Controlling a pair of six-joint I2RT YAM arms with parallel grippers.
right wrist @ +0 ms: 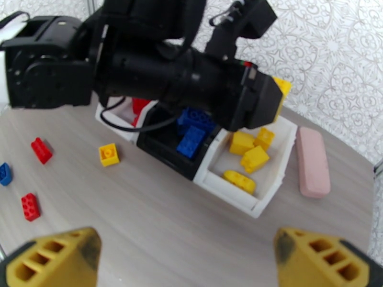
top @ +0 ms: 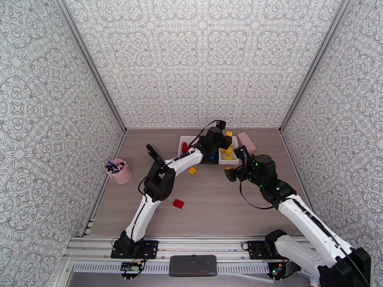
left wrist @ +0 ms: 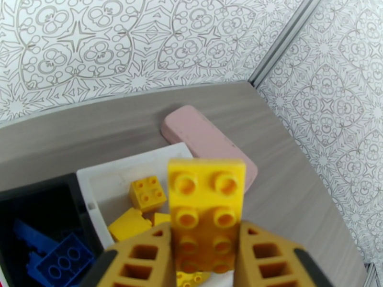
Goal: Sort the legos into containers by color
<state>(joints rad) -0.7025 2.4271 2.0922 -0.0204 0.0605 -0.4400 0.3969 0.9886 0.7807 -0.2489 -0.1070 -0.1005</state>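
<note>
From above, the left gripper (top: pixel 225 136) hangs over the right white tray (top: pixel 229 163). Its wrist view shows the jaws clenched on the flat sides of a yellow brick (left wrist: pixel 207 197), which is likely light, stiff and smooth. The right gripper (right wrist: pixel 186 259), in its own view, is spread wide and empty.

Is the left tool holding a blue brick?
No, the left tool grips a yellow brick; blue bricks lie in the black tray.
</note>
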